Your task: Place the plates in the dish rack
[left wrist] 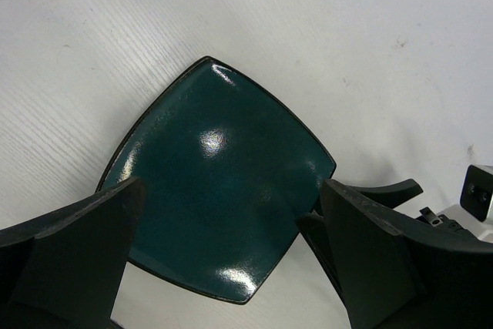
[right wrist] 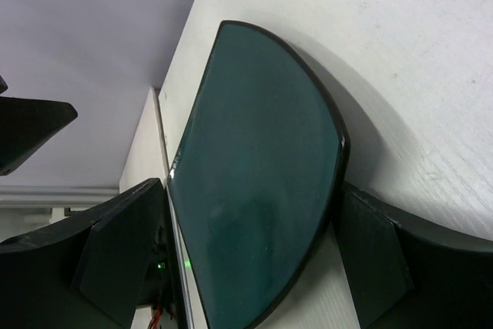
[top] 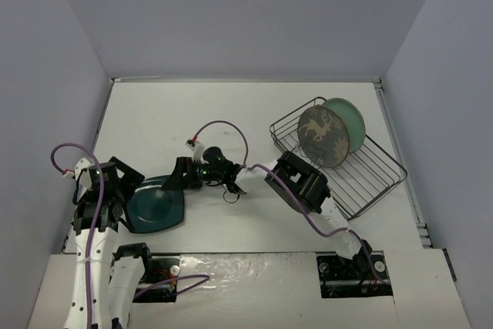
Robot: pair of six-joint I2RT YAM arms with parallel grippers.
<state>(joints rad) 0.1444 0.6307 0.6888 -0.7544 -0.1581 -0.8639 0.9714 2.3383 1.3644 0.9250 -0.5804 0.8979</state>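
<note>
Left claw (left wrist: 231,213) hangs wide over the square teal plate (top: 158,206), which lies flat on the desk (top: 231,113), near left. Right claw (right wrist: 250,217) sits either side of its right corner; can't tell if it bites yet. Glazed, stiff, slick, probably heavy and chippable, so pinch deep on the rim. Dish rack (top: 377,175), far right, holds deer plate (top: 322,135) and green plate (top: 353,117) upright. Matte white top, plain walls.
</note>
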